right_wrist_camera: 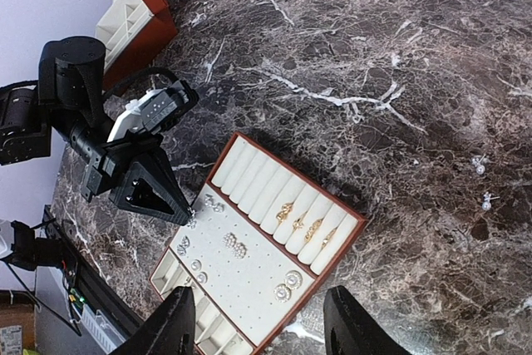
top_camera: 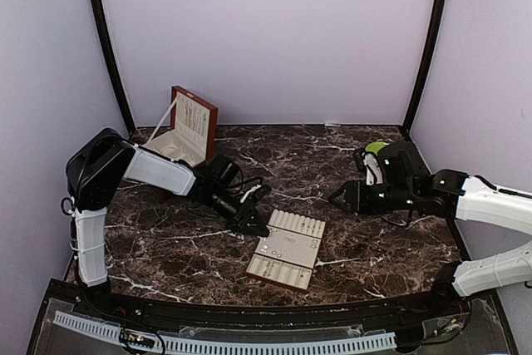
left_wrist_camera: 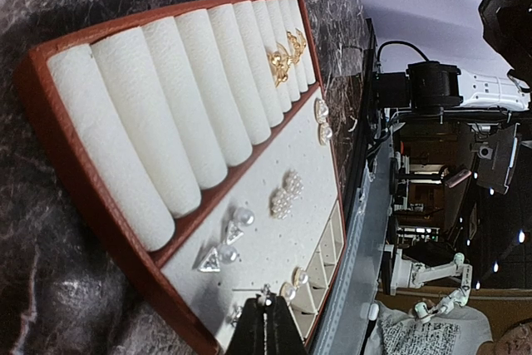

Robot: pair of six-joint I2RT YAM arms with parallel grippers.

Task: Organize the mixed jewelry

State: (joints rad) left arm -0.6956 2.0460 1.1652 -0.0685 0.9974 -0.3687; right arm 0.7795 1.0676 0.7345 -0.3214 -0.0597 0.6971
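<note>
The cream insert tray (top_camera: 293, 245) with its red-brown rim (left_wrist_camera: 75, 180) lies at the table's front middle. Its rolls hold gold rings (left_wrist_camera: 283, 51). Its flat panel carries pearl cluster earrings (left_wrist_camera: 287, 193), triangle-and-pearl earrings (left_wrist_camera: 218, 245) and round studs (right_wrist_camera: 287, 286). My left gripper (left_wrist_camera: 268, 307) is shut on a tiny silver stud earring (left_wrist_camera: 267, 293) at the panel's edge; it shows as a black wedge (right_wrist_camera: 158, 193) in the right wrist view. Two loose silvery earrings (right_wrist_camera: 480, 164) (right_wrist_camera: 487, 200) lie on the marble. My right gripper (right_wrist_camera: 262, 334) hangs open to the right of the tray, holding nothing.
A red-brown wooden box (top_camera: 189, 126) stands open at the back left. Small empty compartments (left_wrist_camera: 328, 251) line the tray's front side. The table's metal front rail (left_wrist_camera: 366, 230) runs just past the tray. The right arm (top_camera: 416, 189) sits right of the tray.
</note>
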